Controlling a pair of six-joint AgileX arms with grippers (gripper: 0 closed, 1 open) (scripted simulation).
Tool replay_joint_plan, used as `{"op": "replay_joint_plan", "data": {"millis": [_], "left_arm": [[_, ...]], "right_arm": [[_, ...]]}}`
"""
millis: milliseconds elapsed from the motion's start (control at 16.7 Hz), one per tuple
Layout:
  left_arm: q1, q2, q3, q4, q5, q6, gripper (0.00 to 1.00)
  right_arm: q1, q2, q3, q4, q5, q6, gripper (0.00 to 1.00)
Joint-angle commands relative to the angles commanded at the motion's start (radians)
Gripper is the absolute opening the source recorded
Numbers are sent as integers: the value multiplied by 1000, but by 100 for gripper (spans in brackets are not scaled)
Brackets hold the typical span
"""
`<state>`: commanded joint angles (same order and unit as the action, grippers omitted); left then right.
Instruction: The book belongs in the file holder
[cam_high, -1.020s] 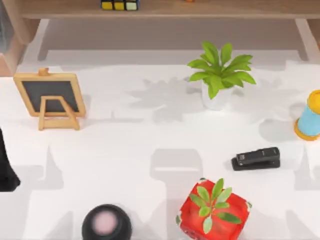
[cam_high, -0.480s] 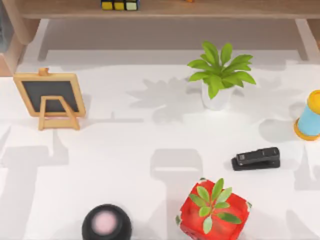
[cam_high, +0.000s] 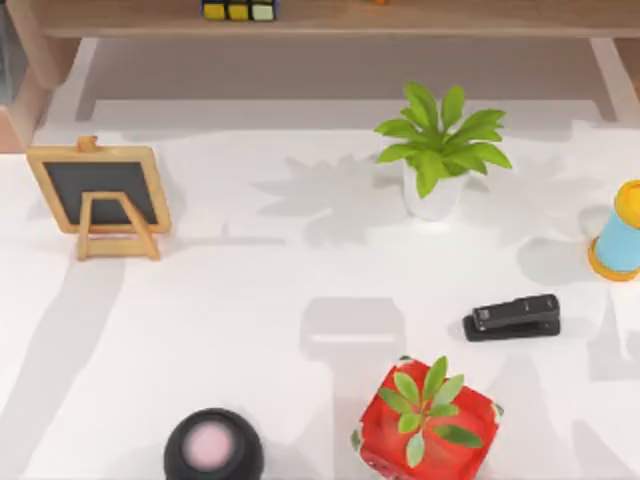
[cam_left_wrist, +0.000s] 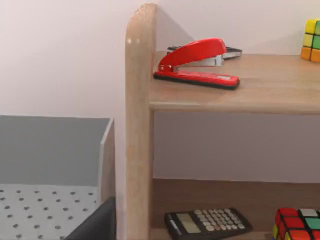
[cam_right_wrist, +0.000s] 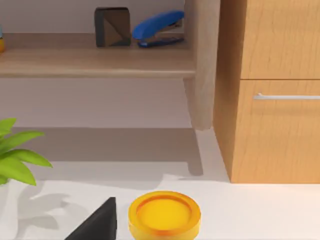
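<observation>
File holder (cam_left_wrist: 50, 150), grey, perforated panel (just beside wooden shelf post (cam_left_wrist: 139, 125))

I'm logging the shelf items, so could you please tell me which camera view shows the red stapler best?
The left wrist view: the red stapler lies whole on the upper wooden shelf, seen from the side. The top view has a black stapler on the table, the right wrist view a blue stapler; neither shows the red one.

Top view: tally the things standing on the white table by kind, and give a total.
Potted plants: 2, one in a white pot, one in a red pot
Chalkboard easel: 1
Black stapler: 1
Black round object: 1
Blue and yellow cylinder: 1
Total: 6
</observation>
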<state>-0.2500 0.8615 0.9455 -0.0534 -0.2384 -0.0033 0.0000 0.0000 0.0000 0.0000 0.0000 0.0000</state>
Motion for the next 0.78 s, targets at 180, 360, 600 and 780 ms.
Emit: {"op": "replay_joint_plan", "data": {"millis": [180, 360, 600, 780], "left_arm": [[-74, 271, 243, -41, -65, 22, 100], [-145, 535, 475, -83, -129, 44, 100], [-227, 841, 761, -124, -208, 60, 100], [-278, 1015, 957, -133, -256, 57, 100]], "right_arm": [[0, 0, 0, 0, 0, 0, 100], [0, 0, 0, 0, 0, 0, 100], [0, 0, 0, 0, 0, 0, 100], [0, 0, 0, 0, 0, 0, 100]]}}
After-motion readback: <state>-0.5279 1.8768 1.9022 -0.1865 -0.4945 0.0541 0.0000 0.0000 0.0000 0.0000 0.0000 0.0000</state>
